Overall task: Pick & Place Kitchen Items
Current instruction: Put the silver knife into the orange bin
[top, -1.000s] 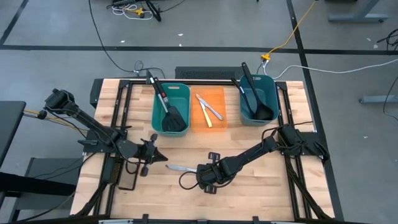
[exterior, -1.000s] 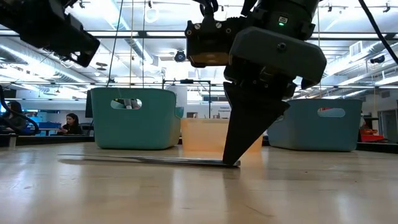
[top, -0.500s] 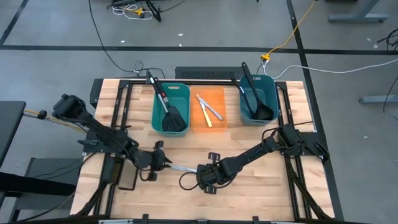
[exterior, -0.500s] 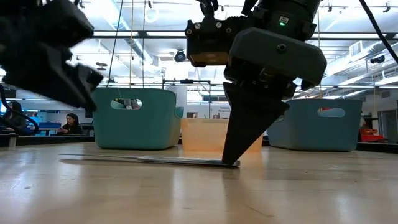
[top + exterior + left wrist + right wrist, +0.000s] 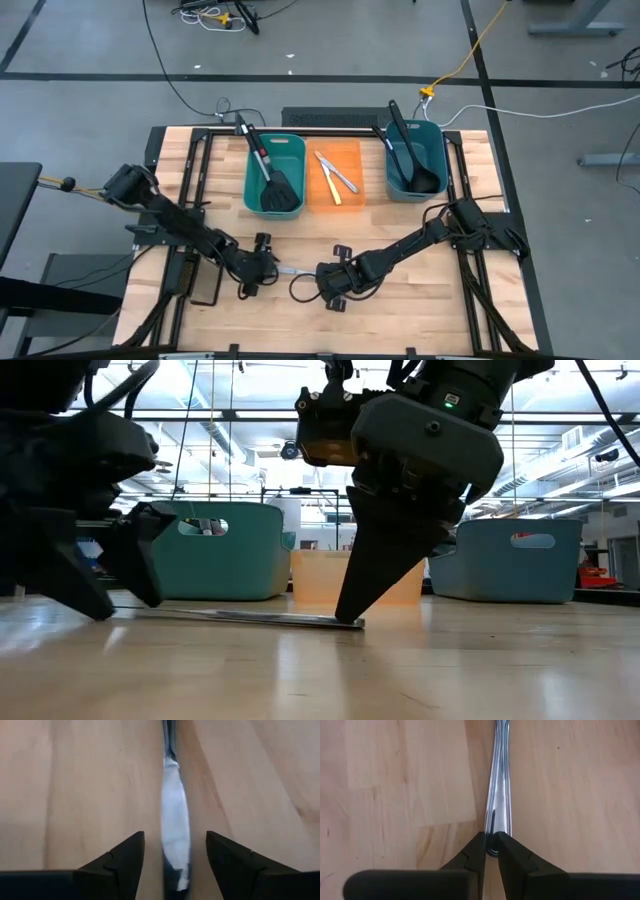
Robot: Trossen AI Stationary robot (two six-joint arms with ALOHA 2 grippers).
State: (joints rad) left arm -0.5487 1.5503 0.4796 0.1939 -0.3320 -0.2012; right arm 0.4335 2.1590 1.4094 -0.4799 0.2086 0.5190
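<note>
Near the table's (image 5: 470, 300) front edge, the silver knife (image 5: 294, 270) lies flat, its long axis running left to right: the right gripper (image 5: 322, 276) pinches its handle end, the left gripper (image 5: 268, 266) straddles its blade, fingers apart.

The pale wooden worktop (image 5: 420, 300) carries two teal plastic bins (image 5: 275, 172) (image 5: 415, 158), an orange bin (image 5: 338, 175) between them, and a silver knife (image 5: 292, 270) lying flat.
</note>
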